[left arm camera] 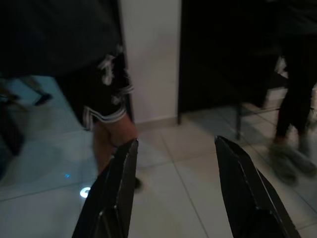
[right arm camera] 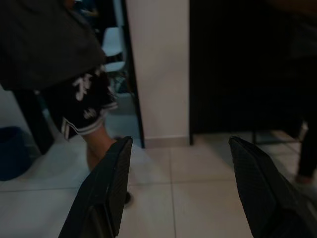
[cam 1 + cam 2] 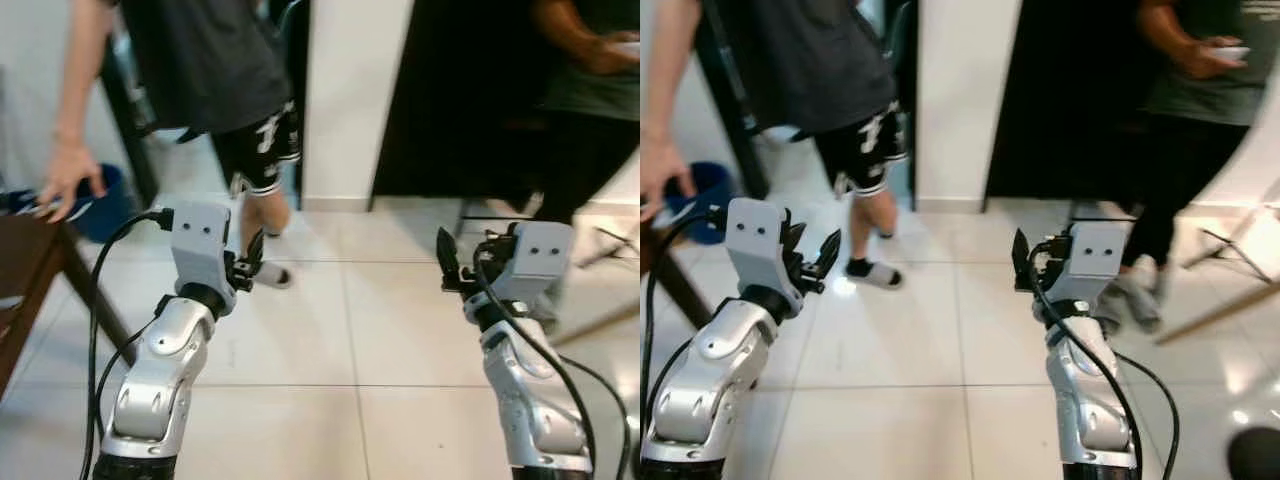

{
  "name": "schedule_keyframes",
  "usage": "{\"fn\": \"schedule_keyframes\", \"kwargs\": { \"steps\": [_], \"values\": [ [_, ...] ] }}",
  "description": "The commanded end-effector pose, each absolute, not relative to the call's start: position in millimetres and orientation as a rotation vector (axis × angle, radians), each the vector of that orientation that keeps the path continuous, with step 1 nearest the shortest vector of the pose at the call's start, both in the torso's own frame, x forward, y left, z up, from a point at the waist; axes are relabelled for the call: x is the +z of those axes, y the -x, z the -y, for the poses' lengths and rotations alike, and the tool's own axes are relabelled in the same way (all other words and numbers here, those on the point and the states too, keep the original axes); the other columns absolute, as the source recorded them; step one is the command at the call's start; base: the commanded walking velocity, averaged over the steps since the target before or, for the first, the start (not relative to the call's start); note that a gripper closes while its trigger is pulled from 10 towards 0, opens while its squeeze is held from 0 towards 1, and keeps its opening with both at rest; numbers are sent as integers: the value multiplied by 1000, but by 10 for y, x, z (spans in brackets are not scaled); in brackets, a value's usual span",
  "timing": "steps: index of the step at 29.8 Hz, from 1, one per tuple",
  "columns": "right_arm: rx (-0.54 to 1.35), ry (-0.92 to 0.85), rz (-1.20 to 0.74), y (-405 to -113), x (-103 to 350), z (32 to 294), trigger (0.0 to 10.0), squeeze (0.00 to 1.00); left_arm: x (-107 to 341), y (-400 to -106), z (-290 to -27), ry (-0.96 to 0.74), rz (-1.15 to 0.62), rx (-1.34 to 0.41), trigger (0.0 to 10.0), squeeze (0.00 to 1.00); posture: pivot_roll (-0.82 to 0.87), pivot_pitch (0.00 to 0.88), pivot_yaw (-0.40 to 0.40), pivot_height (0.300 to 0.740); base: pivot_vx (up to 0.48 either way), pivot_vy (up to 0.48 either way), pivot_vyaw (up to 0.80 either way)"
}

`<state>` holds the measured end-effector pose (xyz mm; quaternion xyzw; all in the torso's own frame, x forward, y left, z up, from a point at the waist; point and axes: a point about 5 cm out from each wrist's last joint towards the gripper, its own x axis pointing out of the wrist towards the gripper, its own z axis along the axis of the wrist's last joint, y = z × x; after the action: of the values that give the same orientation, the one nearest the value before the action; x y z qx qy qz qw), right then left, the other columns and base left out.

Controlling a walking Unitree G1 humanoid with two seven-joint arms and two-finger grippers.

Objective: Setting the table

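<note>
In the left eye view, the left hand (image 3: 250, 262) is raised over the tiled floor (image 3: 400, 330), fingers spread and empty; to its left a dark wooden surface (image 3: 25, 265) stands, a person's hand (image 3: 68, 180) resting on its edge beside a blue object (image 3: 105, 200). In the right eye view, the right hand (image 3: 1025, 262) is also raised. Its wrist view shows the fingers (image 2: 111, 183) spread, empty, a person in black shorts (image 2: 84, 106) ahead

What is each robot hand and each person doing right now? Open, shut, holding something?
Left gripper: open, holding nothing.
Right gripper: open, holding nothing.
Person in black patterned shorts: standing, hand resting on dark brown wooden table.
Person in green shirt: standing, holding a small pale object, blurred.
</note>
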<state>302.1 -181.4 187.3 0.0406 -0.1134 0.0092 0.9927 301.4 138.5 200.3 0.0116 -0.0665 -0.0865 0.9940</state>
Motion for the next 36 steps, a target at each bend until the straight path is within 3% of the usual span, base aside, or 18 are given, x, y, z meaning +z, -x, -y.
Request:
{"fn": "schedule_keyframes", "kwargs": {
  "steps": [1, 36],
  "values": [
    [17, -85, 215, -3016, 1847, 1820, 10000, 0, 1980, -3010, -1388, -13, 123, -174, 10000, 0, -53, 0, 77, 740, 0, 0, -800],
    [11, -88, 206, -3019, 1835, 1832, 10000, 0, 1977, -3009, -1375, -9, 120, -178, 10000, 0, -54, 0, 75, 740, 0, 0, -800]
  ]
}}
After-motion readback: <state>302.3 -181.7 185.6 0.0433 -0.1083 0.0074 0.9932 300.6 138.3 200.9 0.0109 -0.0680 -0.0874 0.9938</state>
